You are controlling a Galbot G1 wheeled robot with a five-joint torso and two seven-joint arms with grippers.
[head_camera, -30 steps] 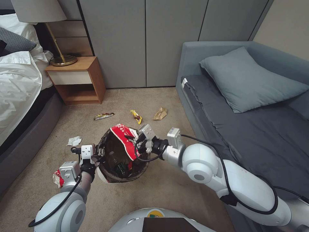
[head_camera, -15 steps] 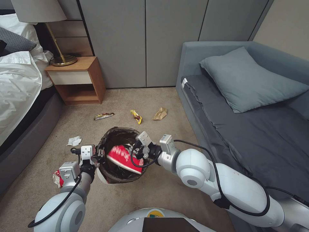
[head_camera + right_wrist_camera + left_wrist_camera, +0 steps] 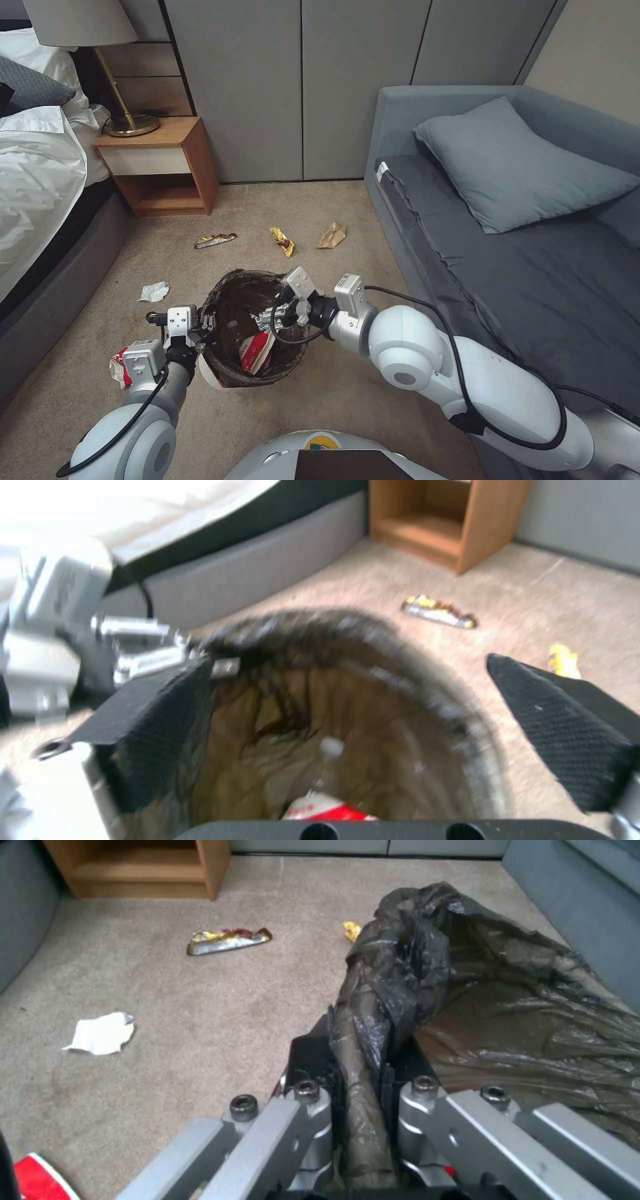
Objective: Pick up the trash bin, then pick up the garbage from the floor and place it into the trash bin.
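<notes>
The red-and-white cup [image 3: 257, 351] has dropped from the right gripper [image 3: 270, 319], whose jaws now stand spread and empty over the trash bin [image 3: 227, 373] at lower middle. The left gripper [image 3: 207, 325] still pinches the bin's liner rim. More litter waits on the carpet. No writing can be read.

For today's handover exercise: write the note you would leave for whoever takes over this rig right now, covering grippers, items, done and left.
Left gripper: shut on the trash bin rim, holding it.
Right gripper: open over the bin mouth, empty.
Done: red-white cup lies inside the bin.
Left on the carpet: tissue, two snack wrappers, brown paper bag, another red-white cup beside the left arm.
</notes>
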